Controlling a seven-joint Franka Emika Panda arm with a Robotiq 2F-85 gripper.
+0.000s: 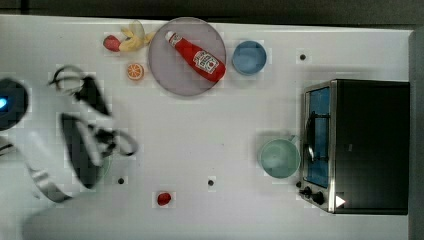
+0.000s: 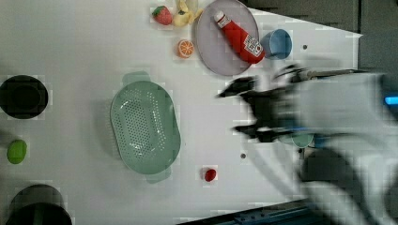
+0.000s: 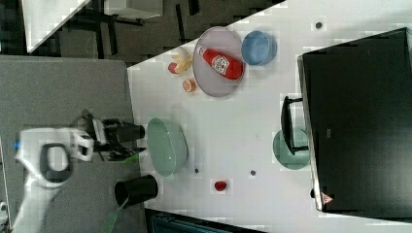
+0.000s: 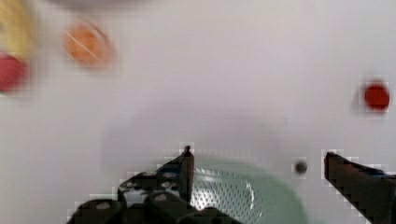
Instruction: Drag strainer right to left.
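The strainer [image 2: 145,126] is a pale mint-green oval basket with small holes, lying on the white table [image 2: 70,47]. In the right view the strainer [image 3: 166,145] sits near the table's left edge. My gripper [image 2: 237,110] is open and holds nothing; it hovers above the strainer and looks apart from it. In the right view the gripper [image 3: 136,144] appears just to the right view's left of the basket. The wrist view shows the gripper [image 4: 258,154] with one finger [image 4: 187,168] over the strainer [image 4: 243,191] and the other beyond its rim. My arm [image 1: 75,145] covers most of the strainer [image 1: 105,167].
A grey plate [image 1: 170,75] with a ketchup bottle [image 1: 197,56], a blue bowl [image 1: 249,57], an orange slice [image 1: 135,71], a strawberry and a banana lie along one edge. A mint cup [image 1: 279,157] stands by the toaster oven [image 1: 360,145]. A small red piece [image 1: 164,198] lies nearby.
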